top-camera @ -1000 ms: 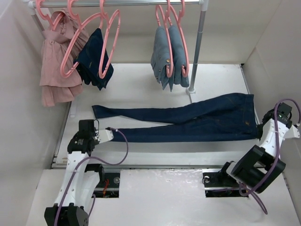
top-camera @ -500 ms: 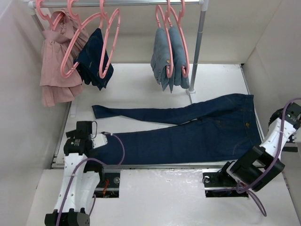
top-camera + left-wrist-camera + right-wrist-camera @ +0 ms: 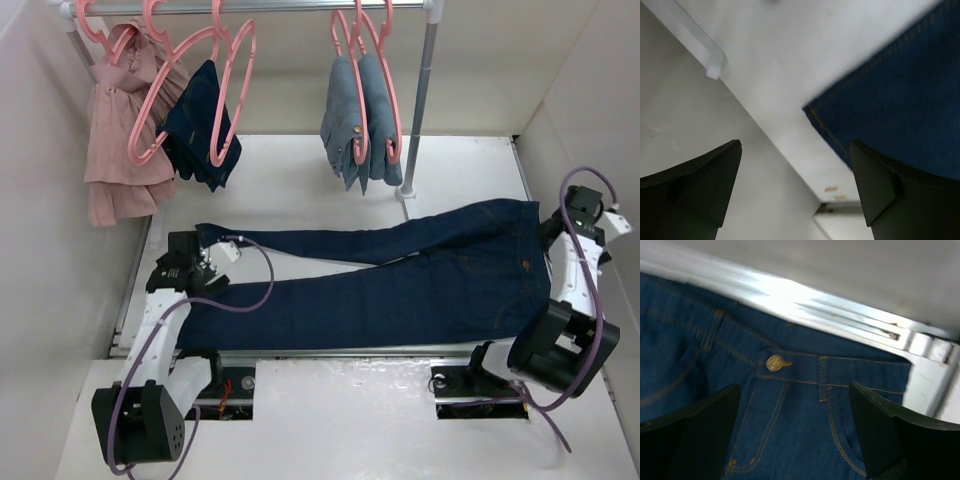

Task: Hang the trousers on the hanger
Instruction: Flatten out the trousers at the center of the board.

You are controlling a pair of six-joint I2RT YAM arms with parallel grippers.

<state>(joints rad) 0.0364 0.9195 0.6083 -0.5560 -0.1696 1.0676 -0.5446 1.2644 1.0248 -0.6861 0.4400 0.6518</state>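
At either side of the table [image 3: 300,200], we see both pincers spread wide and empty: the left gripper [image 3: 203,263] by the hems, the right gripper [image 3: 556,228] at the waistband. Between them the trousers [image 3: 400,280] lie flat, long axis left to right. Far back, the hanger [image 3: 217,157] hangs from the rail [image 3: 300,6], nearer our left arm.
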